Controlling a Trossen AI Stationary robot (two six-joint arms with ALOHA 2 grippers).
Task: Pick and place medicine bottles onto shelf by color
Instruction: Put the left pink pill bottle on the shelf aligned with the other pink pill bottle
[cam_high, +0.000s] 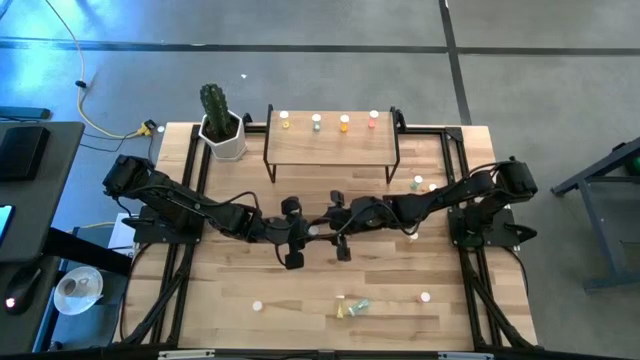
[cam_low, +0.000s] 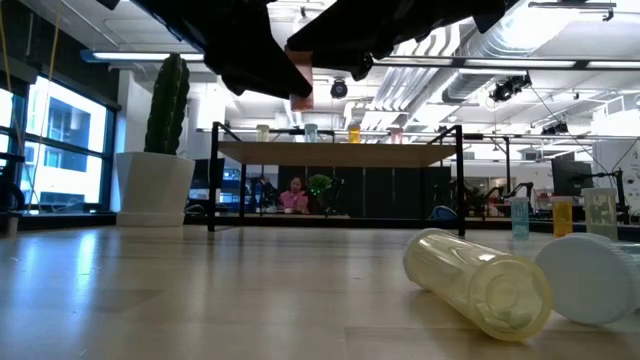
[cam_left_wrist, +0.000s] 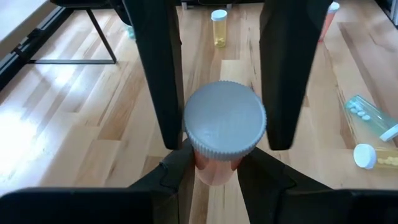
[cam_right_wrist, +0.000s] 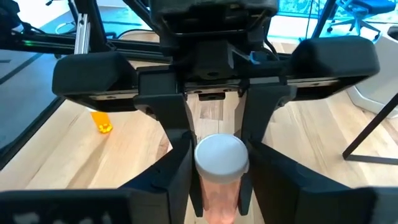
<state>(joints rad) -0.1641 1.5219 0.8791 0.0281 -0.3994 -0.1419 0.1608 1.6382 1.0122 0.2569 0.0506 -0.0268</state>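
A medicine bottle (cam_left_wrist: 224, 134) with a white cap and a pink-orange body hangs in the air over the middle of the table. My two grippers meet on it from opposite sides. My left gripper (cam_high: 298, 236) (cam_left_wrist: 214, 167) comes from the table's left and is shut on it. My right gripper (cam_high: 336, 230) (cam_right_wrist: 219, 167) comes from the right, its fingers (cam_left_wrist: 158, 93) against the cap. The shelf (cam_high: 330, 148) (cam_low: 335, 155) stands at the far edge, with several bottles upright along its top. In the low view only the bottle's body (cam_low: 300, 88) shows, under the dark grippers. My left gripper pinches the bottle's pink-orange body (cam_left_wrist: 214, 169), just under the cap, between its two fingers. It comes slanting down from the table's left. The bottle is lifted clear of the table, cap up. My right gripper has its two fingers on opposite sides of the white cap (cam_right_wrist: 203, 157), coming slanting down from the table's right. The body (cam_right_wrist: 217, 200) hangs below the cap between the fingers.
A white cactus pot (cam_high: 224, 128) stands left of the shelf. Loose bottles (cam_high: 417, 183) stand or lie right of the shelf and toward the near edge (cam_high: 350, 308) (cam_high: 257, 306) (cam_high: 425, 297). A yellow bottle (cam_low: 480, 285) lies close to the low camera. Black rails (cam_high: 190, 170) run along both table sides.
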